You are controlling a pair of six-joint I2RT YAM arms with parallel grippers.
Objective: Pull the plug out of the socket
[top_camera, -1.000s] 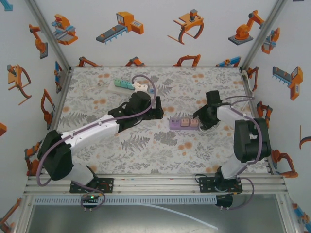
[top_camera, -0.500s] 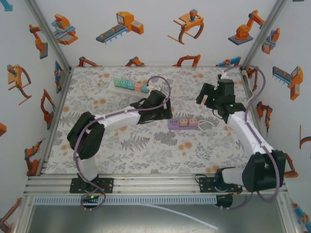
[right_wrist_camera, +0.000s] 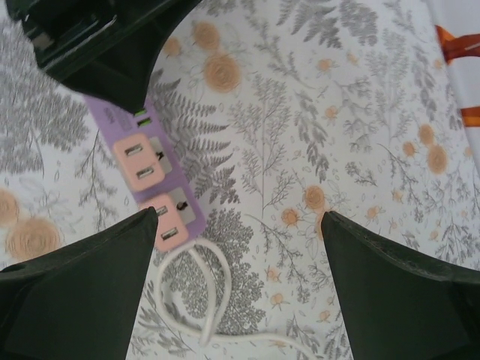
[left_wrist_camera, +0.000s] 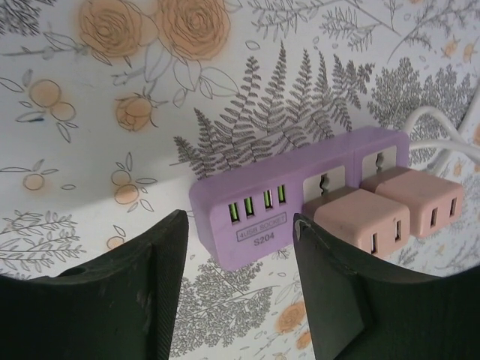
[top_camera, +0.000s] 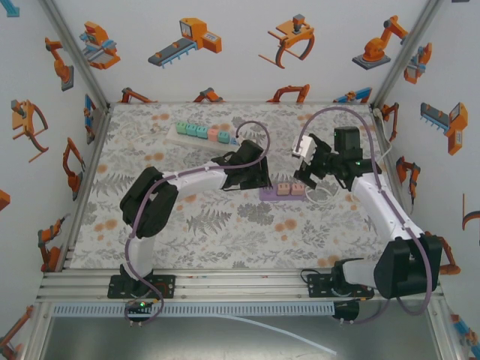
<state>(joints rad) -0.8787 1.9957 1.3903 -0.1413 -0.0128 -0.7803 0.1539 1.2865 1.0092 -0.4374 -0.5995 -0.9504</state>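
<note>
your left pincer point(left_wrist_camera: 238, 247), released, sits at the purple strip point(left_wrist_camera: 247, 196) end, likely to brace it; right pincer point(right_wrist_camera: 238, 217) hangs released above the pink plugs point(right_wrist_camera: 141, 161).

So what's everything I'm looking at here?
purple power strip: one, purple, mid-table
plugs: two, pink, side by side in the purple strip
cord: one, white, looping off the strip's end
white power strip: one, white, teal and pink blocks on it, back left
table cover: one, grey and orange floral
arms: two, black and white, left arm, right arm
claws: two, black, both open, left claw at the strip's USB end, right claw above the cord end
</note>
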